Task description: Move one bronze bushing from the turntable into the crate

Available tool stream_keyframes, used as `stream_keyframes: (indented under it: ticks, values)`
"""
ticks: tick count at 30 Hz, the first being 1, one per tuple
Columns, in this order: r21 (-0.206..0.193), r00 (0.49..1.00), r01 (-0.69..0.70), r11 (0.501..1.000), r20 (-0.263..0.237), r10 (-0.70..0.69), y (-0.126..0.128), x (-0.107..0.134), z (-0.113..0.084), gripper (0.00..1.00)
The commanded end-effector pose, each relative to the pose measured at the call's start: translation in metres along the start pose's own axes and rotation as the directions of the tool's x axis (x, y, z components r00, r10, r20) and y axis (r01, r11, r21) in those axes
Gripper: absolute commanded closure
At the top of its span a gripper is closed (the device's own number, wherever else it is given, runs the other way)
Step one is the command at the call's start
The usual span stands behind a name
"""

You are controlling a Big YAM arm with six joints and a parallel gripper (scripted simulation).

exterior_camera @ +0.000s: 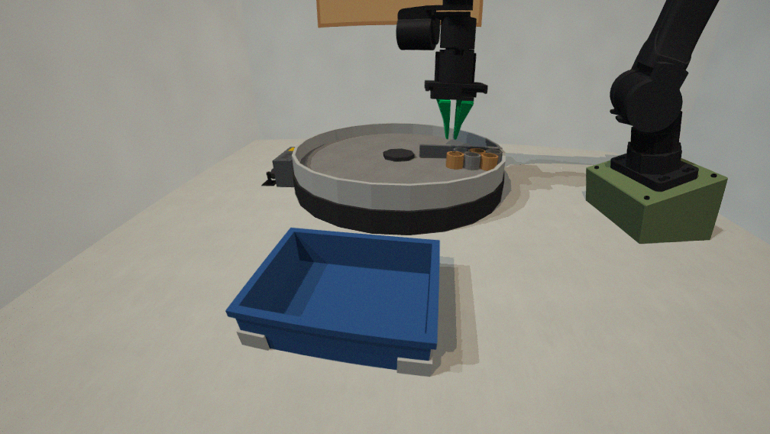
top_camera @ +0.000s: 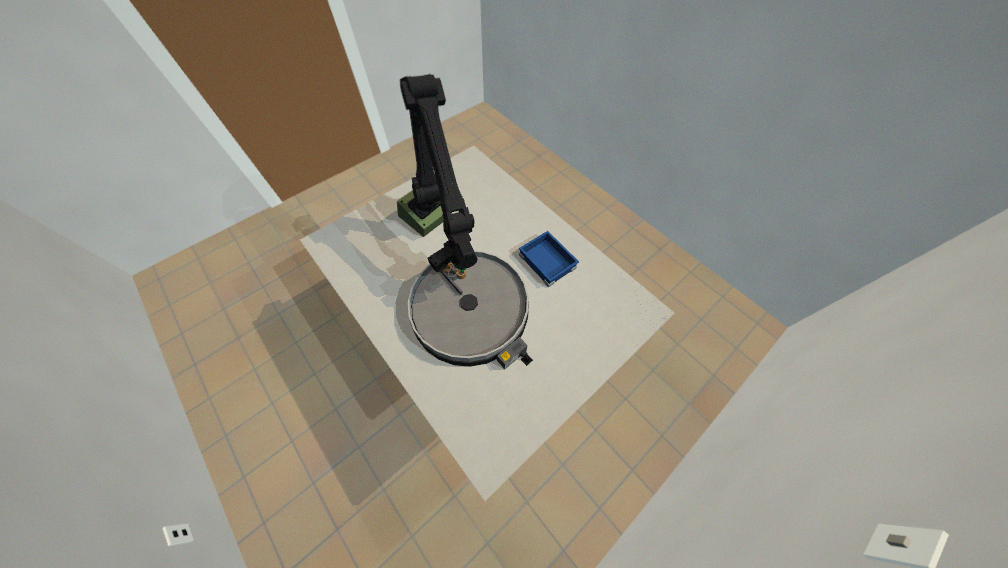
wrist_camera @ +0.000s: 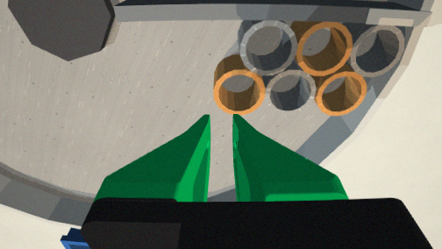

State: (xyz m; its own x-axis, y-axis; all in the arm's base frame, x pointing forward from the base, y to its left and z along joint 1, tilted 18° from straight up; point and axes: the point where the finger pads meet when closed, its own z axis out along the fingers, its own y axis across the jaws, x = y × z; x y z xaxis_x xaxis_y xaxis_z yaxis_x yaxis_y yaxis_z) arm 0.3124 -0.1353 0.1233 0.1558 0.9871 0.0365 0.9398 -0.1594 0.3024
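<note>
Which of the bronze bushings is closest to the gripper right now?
The bronze bushing at the cluster's hub-side end, just ahead of the gripper tips in the wrist view. The other two bronze ones sit farther off, beyond grey bushings.

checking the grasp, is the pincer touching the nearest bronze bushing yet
Apart. In the exterior view the pincer hangs with its green fingertips above the bronze bushing, grey wall showing between them. Nothing is between the narrowly set fingers.

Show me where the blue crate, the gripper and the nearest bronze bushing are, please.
blue crate (exterior_camera: 302, 322): exterior view, front wall's rim.
gripper (wrist_camera: 221, 118): wrist view, gap between the green fingertips, nothing held.
nearest bronze bushing (wrist_camera: 226, 69): wrist view, outer side wall.
</note>
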Motion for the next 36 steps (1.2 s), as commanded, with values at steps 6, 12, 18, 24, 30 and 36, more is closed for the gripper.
stream_keyframes:
  ticks: [6,12,18,24,30,36]
  values:
    - [-0.051,1.000,-0.011,0.999,0.024,0.012,0.0202,-0.0108,-0.0143,0.88]
    - [-0.053,1.000,0.003,0.999,0.024,-0.002,0.0250,-0.0138,-0.0151,0.88]
    - [-0.057,1.000,0.001,0.998,0.025,0.001,0.0254,-0.0138,-0.0165,0.88]
    - [-0.057,1.000,0.001,0.998,0.025,0.001,0.0254,-0.0138,-0.0165,0.88]
    - [-0.057,1.000,0.001,0.998,0.025,0.001,0.0254,-0.0138,-0.0165,0.88]
    - [-0.057,1.000,0.001,0.998,0.025,0.001,0.0254,-0.0138,-0.0165,0.88]
